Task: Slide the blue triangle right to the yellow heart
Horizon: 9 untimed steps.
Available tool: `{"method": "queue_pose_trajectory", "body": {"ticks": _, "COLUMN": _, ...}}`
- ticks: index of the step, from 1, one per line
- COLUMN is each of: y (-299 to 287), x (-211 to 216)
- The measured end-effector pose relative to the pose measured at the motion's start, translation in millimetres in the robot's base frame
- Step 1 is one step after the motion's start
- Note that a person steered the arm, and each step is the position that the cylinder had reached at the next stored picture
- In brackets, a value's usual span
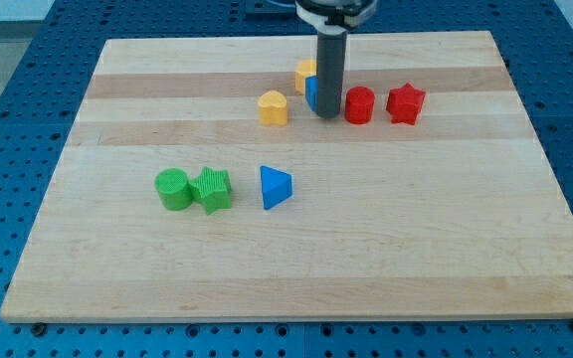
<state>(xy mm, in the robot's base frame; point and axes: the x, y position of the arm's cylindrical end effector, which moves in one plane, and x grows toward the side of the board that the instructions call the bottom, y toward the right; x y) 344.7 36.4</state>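
Nearest the view's bottom, the blue triangle is seen well below the yellow heart, slightly toward the view's right. My tip is planted right of that heart, against a partly hidden blue block; no fingers exist, nothing is grasped.

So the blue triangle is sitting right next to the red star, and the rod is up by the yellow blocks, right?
Not quite. In the camera view the blue triangle sits next to the green star, not the red star, which is far off toward the view's top right. The rest holds: my tip is up by the yellow heart and the other yellow block.
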Motion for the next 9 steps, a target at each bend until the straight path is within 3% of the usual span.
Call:
{"method": "queue_pose_trajectory", "body": {"ticks": 1, "y": -3, "x": -6}}
{"method": "queue_pose_trajectory", "body": {"ticks": 2, "y": -6, "x": 23}}
{"method": "queue_pose_trajectory", "body": {"ticks": 5, "y": -92, "x": 163}}
{"method": "queue_pose_trajectory", "body": {"ticks": 6, "y": -92, "x": 163}}
{"method": "queue_pose_trajectory", "body": {"ticks": 7, "y": -59, "x": 154}}
{"method": "queue_pose_trajectory", "body": {"ticks": 8, "y": 16, "x": 142}}
{"method": "queue_pose_trajectory", "body": {"ticks": 9, "y": 16, "x": 195}}
